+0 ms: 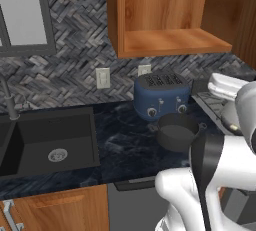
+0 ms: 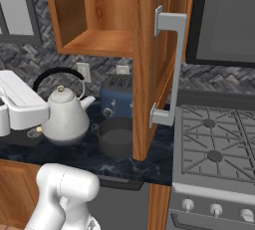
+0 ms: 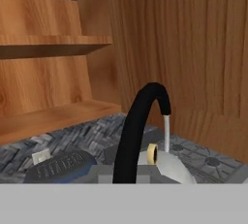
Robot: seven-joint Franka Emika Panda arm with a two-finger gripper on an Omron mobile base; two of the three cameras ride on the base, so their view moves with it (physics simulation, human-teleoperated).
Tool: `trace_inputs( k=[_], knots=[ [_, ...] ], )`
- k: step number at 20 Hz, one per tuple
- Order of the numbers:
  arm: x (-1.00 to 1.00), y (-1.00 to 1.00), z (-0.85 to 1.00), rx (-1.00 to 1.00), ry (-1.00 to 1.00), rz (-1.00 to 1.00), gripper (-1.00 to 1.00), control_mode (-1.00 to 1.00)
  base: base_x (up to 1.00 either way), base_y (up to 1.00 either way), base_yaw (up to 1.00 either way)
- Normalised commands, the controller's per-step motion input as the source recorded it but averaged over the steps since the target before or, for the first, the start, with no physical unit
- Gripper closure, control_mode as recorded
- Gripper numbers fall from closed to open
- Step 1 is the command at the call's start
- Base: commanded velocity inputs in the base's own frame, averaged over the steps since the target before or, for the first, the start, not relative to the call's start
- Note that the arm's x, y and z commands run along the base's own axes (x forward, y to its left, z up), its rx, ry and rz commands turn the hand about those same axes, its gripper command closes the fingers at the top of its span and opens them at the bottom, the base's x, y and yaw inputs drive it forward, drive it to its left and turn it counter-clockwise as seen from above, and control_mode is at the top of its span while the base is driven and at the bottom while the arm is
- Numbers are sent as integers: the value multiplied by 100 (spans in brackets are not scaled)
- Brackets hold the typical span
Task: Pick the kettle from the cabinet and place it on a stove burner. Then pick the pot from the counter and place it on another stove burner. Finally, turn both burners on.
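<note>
One kettle (image 2: 63,117) hanging by its arched handle from the clenched hand (image 3: 127,177) at frame left, open cabinet door (image 2: 152,64) between it and stove burners (image 2: 214,155) at lower right.

The glossy white robot arm (image 1: 200,185) was built of fat rounded segments (smooth as moulded plastic), split by a dark charcoal joint band (image 1: 206,155). Left of the blue toaster (image 2: 115,102), its white blocky hand housing (image 2: 20,105) had squared edges.

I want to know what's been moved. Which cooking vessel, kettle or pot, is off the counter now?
The white kettle, carried in the air by its black arched handle beside the open cabinet door. The dark grey pot sits on the counter before the blue toaster.
</note>
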Motion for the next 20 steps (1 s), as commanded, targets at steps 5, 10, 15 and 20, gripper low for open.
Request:
trace_inputs(
  k=[5,10,15,20],
  knots=[
    [4,0,-5,2,0,0,100,-100,0,0,0],
    [0,-1,-9,4,0,0,100,-100,0,0,0],
    [0,0,-2,1,1,0,100,-100,0,0,0],
    [0,0,-7,4,0,0,100,-100,0,0,0]
  ],
)
